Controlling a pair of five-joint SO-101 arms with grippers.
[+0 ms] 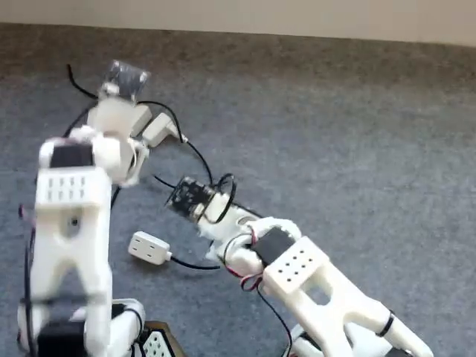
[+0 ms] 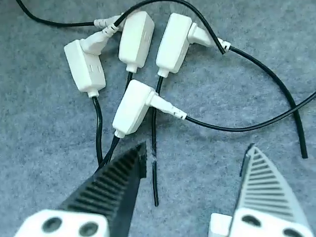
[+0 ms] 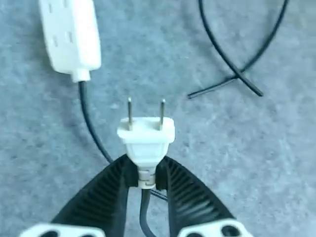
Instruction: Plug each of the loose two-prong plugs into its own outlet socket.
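Grey carpet-like cloth (image 1: 357, 134) covers the table under both arms. On the left, my left gripper (image 2: 196, 152) hangs released, its 2 ribbed fingers spread wide and touching nothing, just short of a cluster of 4 white outlet sockets (image 2: 131, 107). A white seated plug (image 2: 164, 104) meets each block at the end away from the block's own black cord (image 2: 98, 123), though I cannot tell how fully each one is pushed in. Between the 2 arms, nearer the front of the table, a lone socket (image 1: 147, 247) lies flat by itself with its slots facing up and its cord trailing toward the right arm. On the right, my right gripper (image 3: 146, 170) is clenched on the neck of a white 2-prong plug (image 3: 146, 134), holding it with both metal prongs pointing away from the fingers. That plug is near the lone socket (image 3: 71, 34) but apart from it and off to one side, not lined up with its slots. Beyond it, 2 crossed cord ends (image 3: 237, 74) lie on the cloth.
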